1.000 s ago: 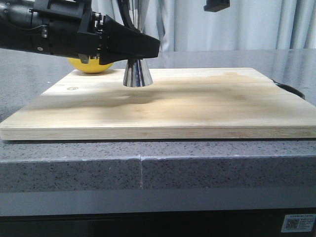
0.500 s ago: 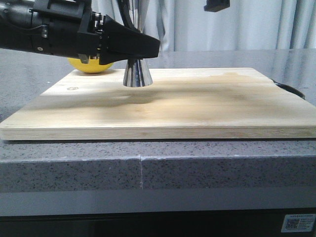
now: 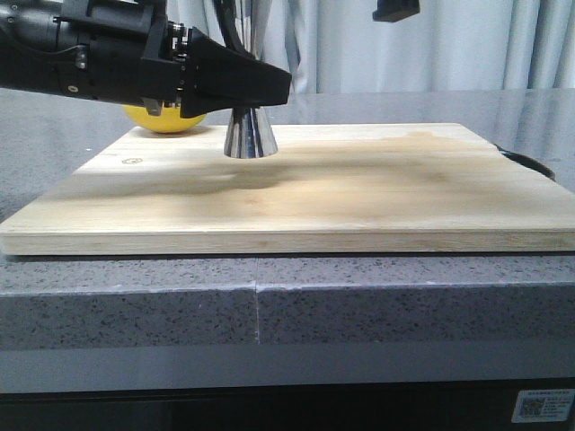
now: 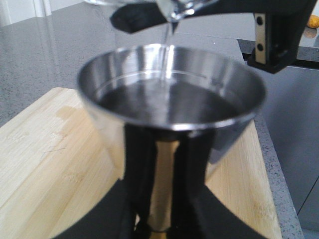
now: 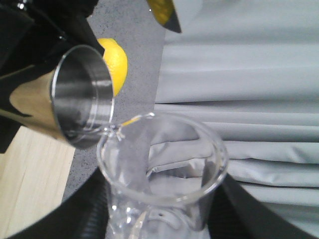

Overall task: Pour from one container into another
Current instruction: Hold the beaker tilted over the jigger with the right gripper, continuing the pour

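Left arm level, reaching in from 9 o'clock; left pincer (image 3: 260, 87) clamped on jigger (image 3: 249, 135) waist. Jigger upright above cutting board (image 3: 359, 193), lemon (image 3: 164, 118) just behind at 10 o'clock. Right pincer (image 5: 149, 219) grips tilted beaker (image 5: 164, 169), lip over jigger rim, thin stream falling. Worktop (image 3: 359, 296) grey.

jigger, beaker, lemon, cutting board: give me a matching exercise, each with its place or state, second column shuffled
Things:
1. jigger
2. beaker
3. lemon
4. cutting board

States:
A. lies on the grey counter
B. tipped, a thin stream leaving its lip
C. held above the board by the left end effector
D. sits behind the left arm

Pairs: 1-C, 2-B, 3-D, 4-A
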Motion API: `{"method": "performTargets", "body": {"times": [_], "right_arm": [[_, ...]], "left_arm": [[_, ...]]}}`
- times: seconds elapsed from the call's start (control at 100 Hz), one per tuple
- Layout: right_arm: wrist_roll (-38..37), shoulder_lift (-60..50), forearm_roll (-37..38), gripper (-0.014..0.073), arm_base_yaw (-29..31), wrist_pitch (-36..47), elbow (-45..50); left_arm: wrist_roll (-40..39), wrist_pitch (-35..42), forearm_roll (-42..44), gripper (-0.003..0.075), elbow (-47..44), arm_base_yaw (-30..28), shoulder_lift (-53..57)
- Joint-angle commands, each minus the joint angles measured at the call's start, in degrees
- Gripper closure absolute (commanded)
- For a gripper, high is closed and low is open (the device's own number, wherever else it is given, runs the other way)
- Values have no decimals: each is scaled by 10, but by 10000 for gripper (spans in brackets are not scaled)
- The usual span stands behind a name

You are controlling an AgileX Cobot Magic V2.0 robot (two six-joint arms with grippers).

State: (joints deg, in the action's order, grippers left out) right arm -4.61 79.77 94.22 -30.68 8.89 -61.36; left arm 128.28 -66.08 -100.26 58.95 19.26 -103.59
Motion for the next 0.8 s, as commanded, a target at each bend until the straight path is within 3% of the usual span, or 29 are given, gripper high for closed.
{"method": "performTargets", "body": {"times": [0.0,0.79], "right_arm": [[0,-23,1,566,1,-8,-22],[0,-23,18,566,1,0,-22]], "left_arm": [[-6,-67,-38,739,16,6,31],[-6,-67,-38,739,16,6,31]]}}
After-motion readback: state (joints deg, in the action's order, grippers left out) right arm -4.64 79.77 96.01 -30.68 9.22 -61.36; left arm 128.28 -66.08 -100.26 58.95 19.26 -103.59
